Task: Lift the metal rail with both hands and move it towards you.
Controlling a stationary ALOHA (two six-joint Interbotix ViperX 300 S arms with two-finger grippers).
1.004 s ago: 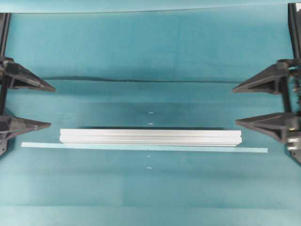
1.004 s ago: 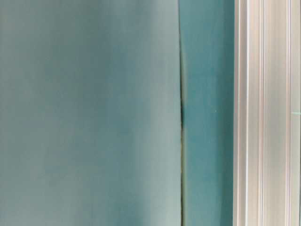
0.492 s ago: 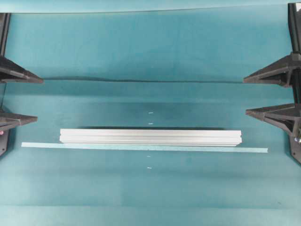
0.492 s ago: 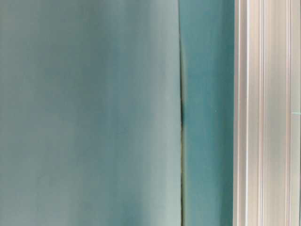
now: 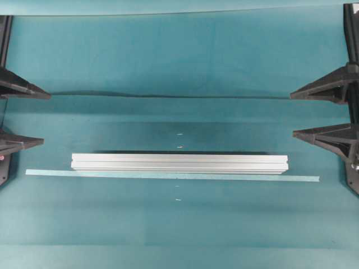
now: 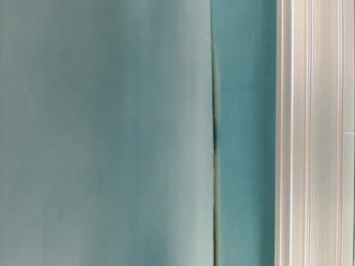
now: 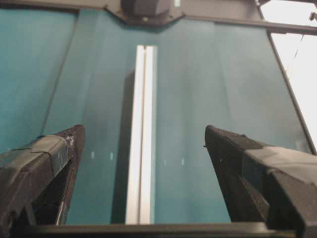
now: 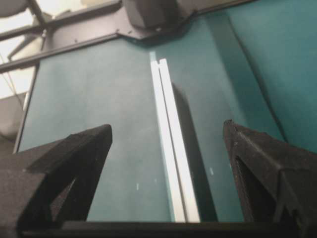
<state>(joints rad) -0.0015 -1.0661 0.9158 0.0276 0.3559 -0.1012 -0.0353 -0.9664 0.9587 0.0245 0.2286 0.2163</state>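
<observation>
Aluminium: the metal rail (image 5: 179, 163) lies flat on the teal surface (image 5: 179, 56), just beside the tape strip (image 5: 303, 179), unlifted. Your left gripper (image 5: 25, 117) and right gripper (image 5: 311, 115) sit at opposite edges, jaws wide, empty, well apart from the rail's ends. Approach, grasp, lift and the pull toward you all remain.

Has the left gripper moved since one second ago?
Yes. The left gripper drew back toward the left edge, away from the metal rail, which stayed put.
</observation>
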